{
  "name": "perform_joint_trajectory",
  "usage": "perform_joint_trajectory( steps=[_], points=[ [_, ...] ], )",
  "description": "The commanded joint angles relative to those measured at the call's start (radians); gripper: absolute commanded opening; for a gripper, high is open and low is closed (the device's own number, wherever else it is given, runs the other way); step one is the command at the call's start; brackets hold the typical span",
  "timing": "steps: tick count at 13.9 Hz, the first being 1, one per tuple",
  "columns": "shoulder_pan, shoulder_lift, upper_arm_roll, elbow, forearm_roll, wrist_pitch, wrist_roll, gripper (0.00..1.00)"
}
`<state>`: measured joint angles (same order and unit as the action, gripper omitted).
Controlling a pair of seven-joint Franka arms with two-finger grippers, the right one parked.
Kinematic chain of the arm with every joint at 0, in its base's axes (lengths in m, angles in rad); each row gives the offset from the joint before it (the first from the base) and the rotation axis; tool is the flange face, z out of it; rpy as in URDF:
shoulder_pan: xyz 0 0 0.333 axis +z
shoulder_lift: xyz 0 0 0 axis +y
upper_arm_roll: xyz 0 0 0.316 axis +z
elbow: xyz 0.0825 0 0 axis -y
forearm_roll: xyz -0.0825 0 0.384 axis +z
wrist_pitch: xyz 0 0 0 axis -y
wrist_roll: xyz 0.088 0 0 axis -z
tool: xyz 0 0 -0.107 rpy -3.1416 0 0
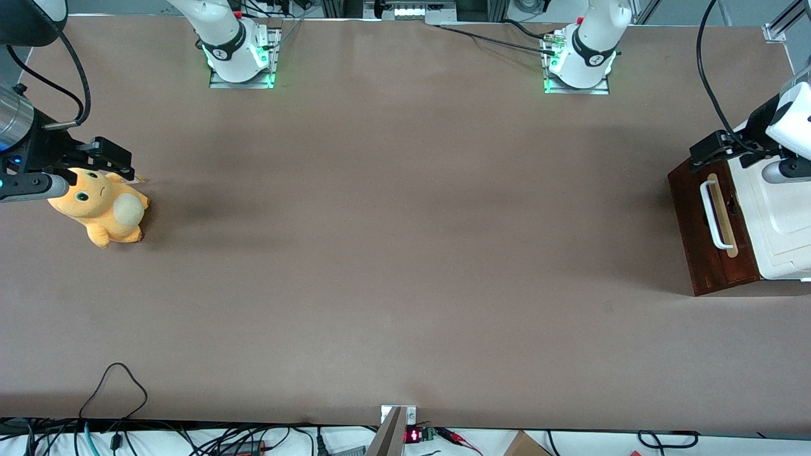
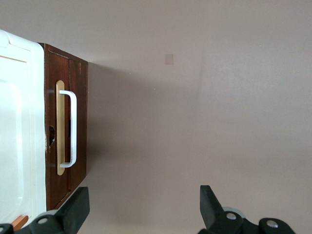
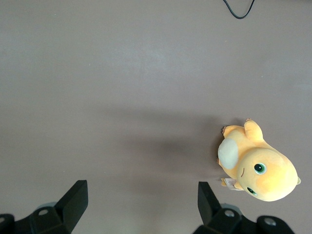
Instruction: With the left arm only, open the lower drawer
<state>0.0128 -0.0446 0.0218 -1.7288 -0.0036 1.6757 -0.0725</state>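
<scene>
The lower drawer point(image 1: 696, 235) has a dark red-brown wooden front and sits shut in a cabinet with a white top point(image 1: 776, 234) at the working arm's end of the table. Its white bar handle point(image 1: 714, 215) runs along a pale tan strip. In the left wrist view the drawer front point(image 2: 82, 97) and the handle point(image 2: 73, 127) show side-on. The left arm's gripper point(image 1: 704, 154) hovers above the end of the drawer front that is farther from the front camera. It is open point(image 2: 144, 195) with only bare table between its fingers, touching nothing.
An orange plush toy point(image 1: 101, 206) lies on the brown table point(image 1: 405, 253) toward the parked arm's end. Two arm bases point(image 1: 580, 63) stand at the table's edge farthest from the front camera. Loose cables point(image 1: 114, 386) trail at the nearest edge.
</scene>
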Motion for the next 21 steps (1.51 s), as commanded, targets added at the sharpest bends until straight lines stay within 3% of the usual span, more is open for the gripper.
perform_joint_trajectory(
  steps=[1,11,18,19,21],
  points=[
    [0.001,0.005,0.004,0.032,-0.019,-0.025,0.028,1.0],
    [-0.001,0.006,0.003,0.037,-0.013,-0.059,0.034,1.0],
    [0.007,0.009,0.004,0.023,-0.004,-0.057,0.161,1.0],
    [0.006,0.011,-0.005,0.023,0.06,-0.056,0.157,1.0],
    [-0.001,0.034,-0.072,0.009,0.285,-0.054,0.11,1.0]
  ],
)
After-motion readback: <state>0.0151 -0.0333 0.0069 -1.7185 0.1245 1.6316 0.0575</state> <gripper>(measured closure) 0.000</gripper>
